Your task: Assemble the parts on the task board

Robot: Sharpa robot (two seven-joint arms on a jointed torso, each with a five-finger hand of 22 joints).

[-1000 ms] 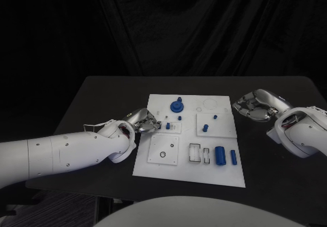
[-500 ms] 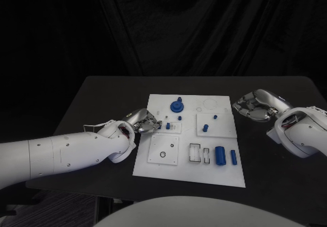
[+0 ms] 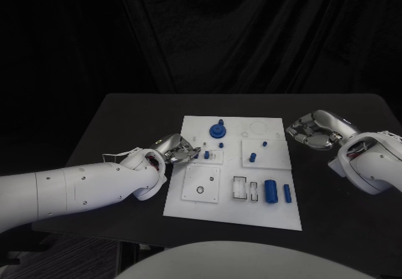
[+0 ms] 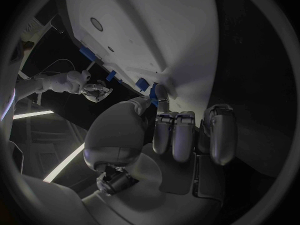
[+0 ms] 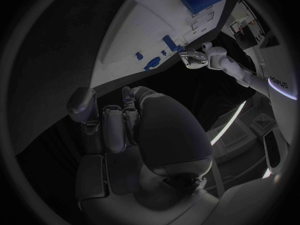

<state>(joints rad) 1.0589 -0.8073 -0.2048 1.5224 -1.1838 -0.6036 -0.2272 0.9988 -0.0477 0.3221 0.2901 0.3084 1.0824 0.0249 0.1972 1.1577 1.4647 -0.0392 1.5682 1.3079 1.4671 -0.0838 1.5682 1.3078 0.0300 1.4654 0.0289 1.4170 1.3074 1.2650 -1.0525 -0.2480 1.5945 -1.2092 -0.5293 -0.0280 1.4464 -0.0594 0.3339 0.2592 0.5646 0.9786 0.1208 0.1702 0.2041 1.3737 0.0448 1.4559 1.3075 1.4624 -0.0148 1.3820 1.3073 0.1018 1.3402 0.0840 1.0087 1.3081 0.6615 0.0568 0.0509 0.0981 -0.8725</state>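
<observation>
Here the left hand, fingers curled and holding nothing, sits just beside a small blue peg.

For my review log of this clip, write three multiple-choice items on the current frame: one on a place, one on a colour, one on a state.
1. Where is the left robot hand?
A. at the board's left edge
B. off the table
C. above the board's right corner

2. What colour are the parts on the board?
A. red
B. blue
C. yellow

3. How is the right robot hand?
A. gripping a part
B. flat on the board
C. curled in, holding nothing

Key: 1 A, it sits at the board's left rim by a small peg; 2 B, the cylinder is blue; 3 C, its fingers curl right of the board.
</observation>
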